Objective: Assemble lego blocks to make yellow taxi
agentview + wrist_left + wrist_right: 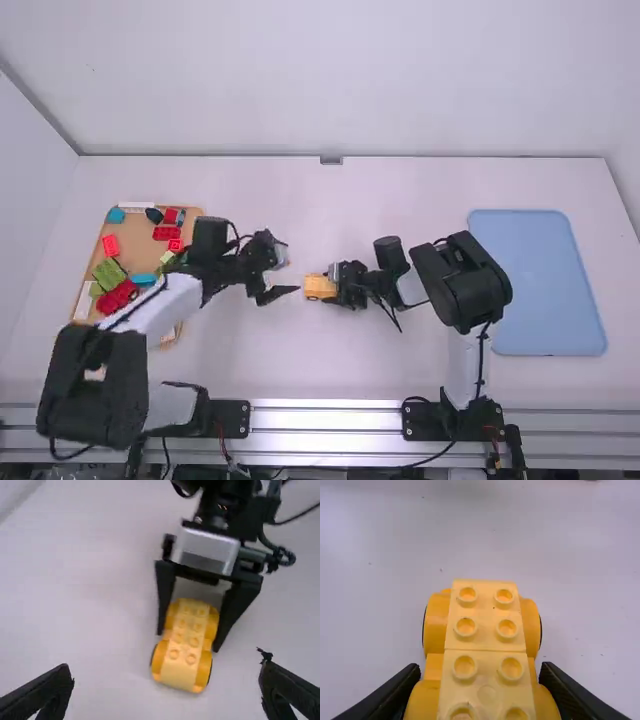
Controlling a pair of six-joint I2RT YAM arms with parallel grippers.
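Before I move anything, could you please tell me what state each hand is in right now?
Left hand: open, holding nothing.
Right hand: closed on the sides of the yellow car.

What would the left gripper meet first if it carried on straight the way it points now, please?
Most likely the yellow car body, which sits ahead between the left gripper's open fingers, held by the right gripper. Its height is unclear, so it might pass over it instead.
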